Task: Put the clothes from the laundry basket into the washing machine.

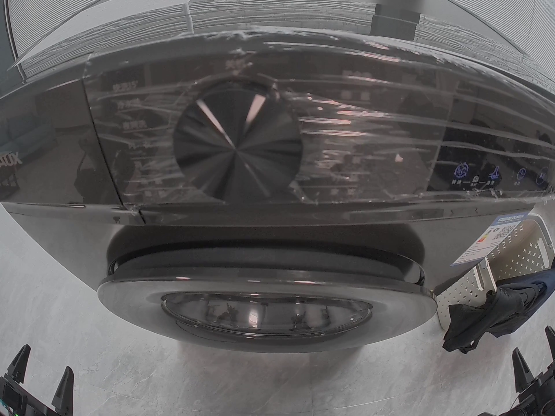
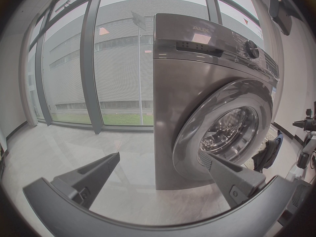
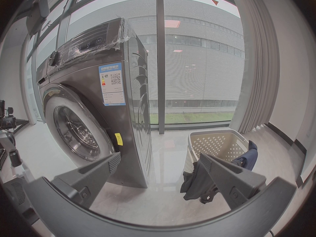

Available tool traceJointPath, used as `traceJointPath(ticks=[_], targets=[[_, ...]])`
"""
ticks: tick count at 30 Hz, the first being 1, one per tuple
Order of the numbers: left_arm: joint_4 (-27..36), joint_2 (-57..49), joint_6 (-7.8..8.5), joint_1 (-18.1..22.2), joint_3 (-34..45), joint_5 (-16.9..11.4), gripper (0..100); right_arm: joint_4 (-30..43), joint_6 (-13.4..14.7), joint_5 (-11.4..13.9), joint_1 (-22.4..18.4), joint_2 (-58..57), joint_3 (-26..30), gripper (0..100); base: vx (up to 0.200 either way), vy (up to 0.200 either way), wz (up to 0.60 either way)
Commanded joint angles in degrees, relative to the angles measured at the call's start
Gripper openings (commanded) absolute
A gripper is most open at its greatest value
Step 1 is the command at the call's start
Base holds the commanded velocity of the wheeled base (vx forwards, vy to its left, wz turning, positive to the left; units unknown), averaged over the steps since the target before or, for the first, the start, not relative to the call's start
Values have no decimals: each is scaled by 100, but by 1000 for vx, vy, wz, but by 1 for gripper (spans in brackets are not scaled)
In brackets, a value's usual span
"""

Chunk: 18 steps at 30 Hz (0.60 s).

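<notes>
A grey front-loading washing machine (image 1: 272,145) stands right before me, its round glass door (image 1: 266,310) shut; the door (image 2: 227,129) looks shut from the left wrist too. To its right stands a cream perforated laundry basket (image 3: 217,144) with dark clothes (image 3: 197,181) draped over its front rim, also seen as dark clothes (image 1: 491,313) in the head view. My left gripper (image 1: 40,374) hangs open low at the left, nothing between its fingers. My right gripper (image 1: 535,356) is open low at the right, near the basket and empty.
Pale tiled floor (image 1: 260,382) spreads in front of the machine. Tall windows (image 2: 108,66) and a curtain (image 3: 260,66) stand behind the machine and basket. Plastic film covers the machine's control panel (image 1: 347,117).
</notes>
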Motion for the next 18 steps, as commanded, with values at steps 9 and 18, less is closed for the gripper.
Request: traceJointPath(ticks=[9,18], targets=[[-8,-101,-42,-1,101,1,100,-2,2,10,5,-66,101,100,111,0,0],[-8,-101,-33,-1,101,1,100,-2,-6,1,5,-66,101,100,0,0,0]])
